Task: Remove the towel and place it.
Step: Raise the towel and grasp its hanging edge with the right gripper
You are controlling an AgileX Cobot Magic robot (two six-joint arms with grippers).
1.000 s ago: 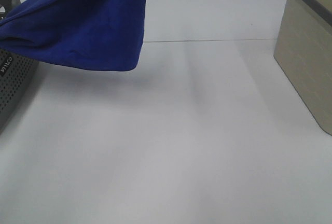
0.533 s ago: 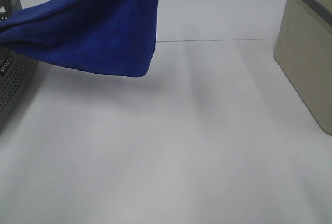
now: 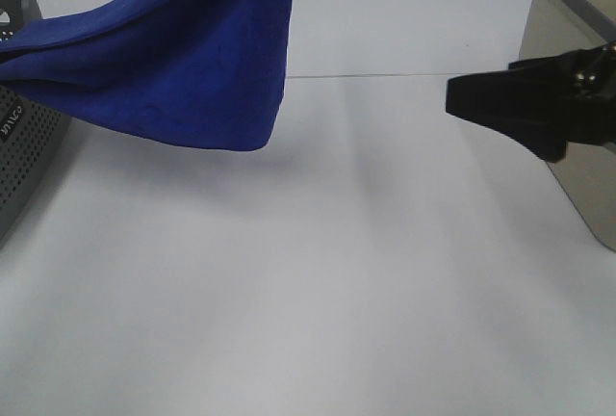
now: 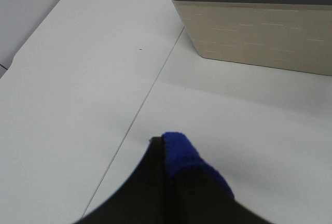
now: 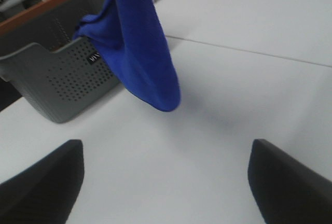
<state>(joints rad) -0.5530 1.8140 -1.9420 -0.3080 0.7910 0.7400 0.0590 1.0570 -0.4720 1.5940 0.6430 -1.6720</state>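
Visibly, the towel hangs edge-down above the table (left pincer gripping).

Place: lab-like robot test bench | Surface: plain white table, 2 panels meeting at a seam across the upper frame | Props: grey perforated basket at left edge, beige bin upper right | Rig: black right gripper at right edge

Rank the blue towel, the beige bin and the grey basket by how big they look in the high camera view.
Largest: towel
Next: beige bin
Smallest: grey basket
All three are cut off by the frame edge, so this ranks only what shows.
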